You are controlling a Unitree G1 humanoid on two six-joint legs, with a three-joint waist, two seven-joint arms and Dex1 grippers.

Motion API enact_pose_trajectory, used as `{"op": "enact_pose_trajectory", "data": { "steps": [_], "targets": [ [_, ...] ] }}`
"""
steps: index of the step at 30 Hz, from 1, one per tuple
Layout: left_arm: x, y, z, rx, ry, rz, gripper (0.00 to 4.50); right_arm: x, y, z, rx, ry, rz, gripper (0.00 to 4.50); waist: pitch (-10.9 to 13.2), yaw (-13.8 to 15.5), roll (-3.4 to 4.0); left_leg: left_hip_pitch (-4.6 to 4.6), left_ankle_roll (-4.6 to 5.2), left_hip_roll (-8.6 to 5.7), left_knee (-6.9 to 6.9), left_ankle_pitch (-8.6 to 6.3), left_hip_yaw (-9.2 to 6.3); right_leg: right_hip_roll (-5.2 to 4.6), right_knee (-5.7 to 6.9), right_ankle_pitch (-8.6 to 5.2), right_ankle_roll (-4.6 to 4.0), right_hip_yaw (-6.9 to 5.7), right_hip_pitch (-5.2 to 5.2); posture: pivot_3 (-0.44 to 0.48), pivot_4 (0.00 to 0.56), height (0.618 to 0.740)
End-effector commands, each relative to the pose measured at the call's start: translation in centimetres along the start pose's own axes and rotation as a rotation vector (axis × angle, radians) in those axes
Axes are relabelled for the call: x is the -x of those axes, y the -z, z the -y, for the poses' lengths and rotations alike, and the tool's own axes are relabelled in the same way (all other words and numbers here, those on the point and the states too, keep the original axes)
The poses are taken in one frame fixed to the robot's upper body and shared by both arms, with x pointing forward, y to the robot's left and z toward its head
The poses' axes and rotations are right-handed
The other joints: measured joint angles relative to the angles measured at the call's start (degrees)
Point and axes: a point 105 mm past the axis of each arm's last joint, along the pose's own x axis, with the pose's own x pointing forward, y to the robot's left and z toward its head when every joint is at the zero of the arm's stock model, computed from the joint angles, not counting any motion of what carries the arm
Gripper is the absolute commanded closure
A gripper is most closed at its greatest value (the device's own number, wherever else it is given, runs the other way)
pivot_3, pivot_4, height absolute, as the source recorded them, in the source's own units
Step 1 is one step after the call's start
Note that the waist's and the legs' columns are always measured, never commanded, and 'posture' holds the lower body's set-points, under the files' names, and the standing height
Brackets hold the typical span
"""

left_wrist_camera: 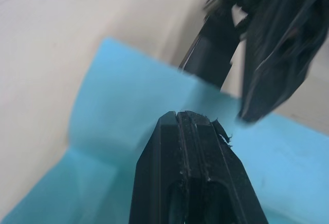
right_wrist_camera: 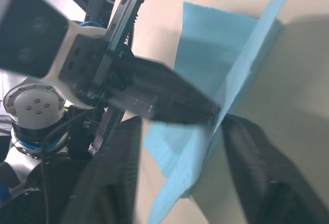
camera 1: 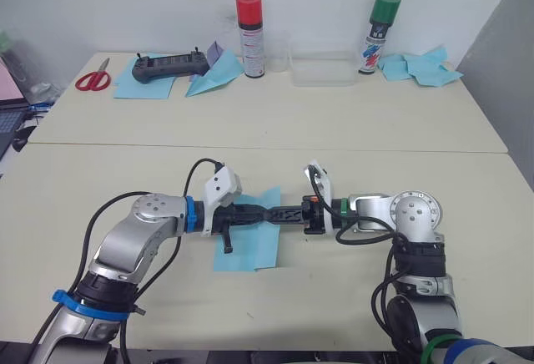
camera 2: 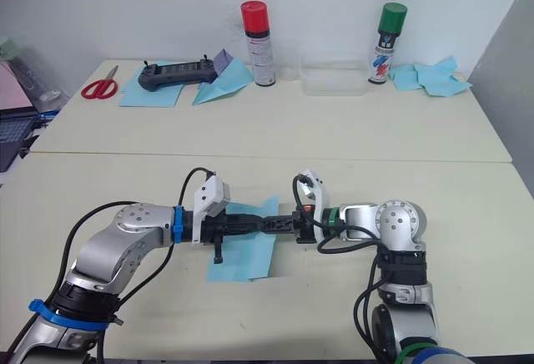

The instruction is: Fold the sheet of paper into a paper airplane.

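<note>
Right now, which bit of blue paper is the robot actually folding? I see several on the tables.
Look at the near table, not the far one with the spray cans. The sheet of paper lies between the two arms, where the left gripper and right gripper meet above it. Unlike the crumpled blue scraps and the paper dart at the back, it has one edge lifted.

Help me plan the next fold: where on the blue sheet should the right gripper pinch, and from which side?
Probably the raised edge of the sheet of paper, approached from the robot's right: that flap stands up off the table between the right gripper's open fingers, while the left gripper is above the flat part.
</note>
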Motion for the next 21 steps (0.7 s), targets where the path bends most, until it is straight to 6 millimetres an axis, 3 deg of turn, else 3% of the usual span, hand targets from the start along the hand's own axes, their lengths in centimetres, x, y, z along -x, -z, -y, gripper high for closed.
{"op": "enact_pose_trajectory", "data": {
  "steps": [1, 10, 11, 14, 21],
  "targets": [
    [0.4, -0.7, -0.2, -0.032, -0.016, 0.012, 4.50, 0.2, -0.1, -0.9, 0.043, -0.021, 0.001, 0.45, 0.0, 0.0, 0.00, 0.00, 0.00, 0.00, 0.00, 0.00, 0.00, 0.00, 0.00, 0.00, 0.00, 0.00, 0.00, 0.000, 0.150, 0.740],
    [0.5, -0.7, -0.3, -0.034, -0.020, 0.010, 4.50, -0.3, 0.7, -0.5, 0.035, -0.002, -0.022, 0.45, 0.0, 0.0, 0.00, 0.00, 0.00, 0.00, 0.00, 0.00, -0.01, 0.00, 0.01, 0.00, 0.00, -0.01, 0.00, 0.000, 0.150, 0.740],
    [0.5, -0.6, -0.3, -0.034, -0.020, 0.009, 4.50, -0.4, 0.7, -0.3, 0.026, 0.005, -0.019, 0.61, 0.0, 0.0, 0.00, 0.00, 0.00, 0.00, 0.00, 0.00, -0.01, 0.00, 0.01, 0.00, 0.00, -0.01, 0.00, 0.000, 0.150, 0.740],
    [0.6, -0.5, -0.3, -0.036, -0.021, 0.003, 4.50, -0.4, 0.7, 0.0, 0.015, 0.021, -0.009, 1.34, 0.0, 0.0, 0.00, 0.00, 0.00, 0.00, 0.01, 0.00, 0.00, 0.00, 0.02, 0.00, 0.00, -0.01, 0.00, 0.000, 0.150, 0.740],
    [1.0, 0.0, -0.4, -0.035, -0.032, -0.022, 4.50, -0.2, 0.6, 0.9, 0.005, 0.067, 0.004, 3.87, 0.0, 0.0, 0.00, 0.00, 0.00, 0.00, 0.02, 0.00, -0.01, 0.00, 0.05, 0.00, 0.00, -0.01, 0.00, 0.000, 0.150, 0.740]
  ]
}}
